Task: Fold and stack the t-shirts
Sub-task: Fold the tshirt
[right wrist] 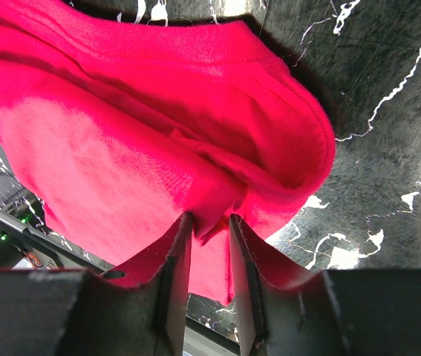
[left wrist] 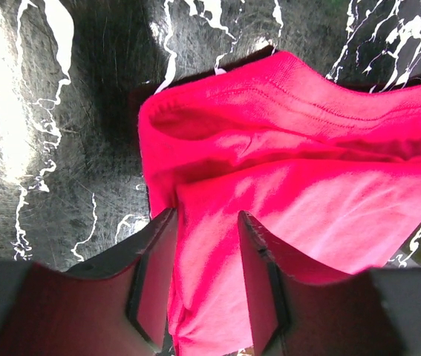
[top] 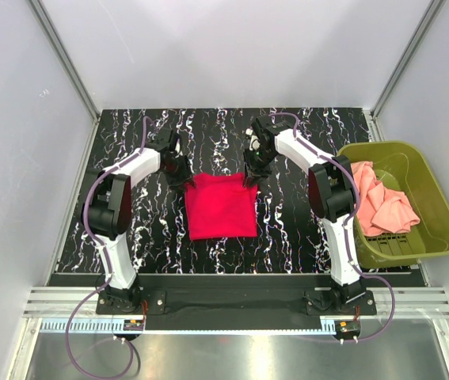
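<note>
Two claws [left wrist: 206, 222] [right wrist: 210, 222] straddle red shirt [top: 221, 206] corners; only overhead shows pink shirt [top: 382, 204].

basket [top: 439, 226] – olive-green, R edge of tbl | tbl [top: 287, 229] – blk/white marbled

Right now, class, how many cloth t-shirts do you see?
2. One crimson red cloth t-shirt lies folded on the black marbled table; one salmon-pink cloth t-shirt, crumpled, in the olive-green plastic basket, which may hide others.

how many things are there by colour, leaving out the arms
red shirt: 1
pink shirt: 1
green basket: 1
total: 3
</note>
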Available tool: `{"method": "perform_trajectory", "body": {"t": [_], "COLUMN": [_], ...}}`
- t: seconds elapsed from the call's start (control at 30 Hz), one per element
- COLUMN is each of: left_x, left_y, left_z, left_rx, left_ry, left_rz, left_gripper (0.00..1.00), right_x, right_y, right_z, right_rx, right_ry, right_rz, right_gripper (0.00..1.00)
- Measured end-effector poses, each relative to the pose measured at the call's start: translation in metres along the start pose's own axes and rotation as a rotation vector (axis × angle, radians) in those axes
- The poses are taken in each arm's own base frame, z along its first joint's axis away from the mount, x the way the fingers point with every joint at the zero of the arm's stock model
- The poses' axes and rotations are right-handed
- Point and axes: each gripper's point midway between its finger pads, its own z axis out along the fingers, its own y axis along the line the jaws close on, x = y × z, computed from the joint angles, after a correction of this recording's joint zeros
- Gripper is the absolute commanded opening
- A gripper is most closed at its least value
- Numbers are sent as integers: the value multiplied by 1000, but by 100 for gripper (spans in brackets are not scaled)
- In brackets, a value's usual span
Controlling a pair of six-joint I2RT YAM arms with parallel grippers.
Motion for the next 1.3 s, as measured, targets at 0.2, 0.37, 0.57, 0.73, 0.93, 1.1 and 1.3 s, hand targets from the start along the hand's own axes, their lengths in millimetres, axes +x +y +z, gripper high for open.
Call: {"method": "perform_trajectory", "body": {"t": [0.2, 0.37, 0.57, 0.73, 0.93, 1.1, 1.3], "left_x": [0, -9, -11, -12, -10, -10, -22], "left_y": [-1, -6, -8, -10, -14, -26, -47], "left_z": [1, 4, 7, 7, 3, -38, -86], "left_rx": [-4, 1, 2, 5, -1, 31, 98], "left_ry": [-1, -10, -11, -14, -21, -82, -192], "left_rz": [0, 3, 8, 20, 35, 55, 85], "left_gripper": [43, 34, 13, 0, 0, 0, 0], "right_x": [0, 1, 2, 2, 3, 6, 5], "right_y": [0, 0, -1, -2, -1, 5, 24], "right_z": [0, 2, 4, 7, 5, -12, -54], "right_rx": [0, -2, -5, -2, 3, 4, -18], "right_ry": [0, 6, 13, 17, 18, 3, -61], "right_rz": [0, 9, 15, 26, 38, 54, 42], "right_gripper": [32, 32, 28, 8, 0, 0, 0]}}
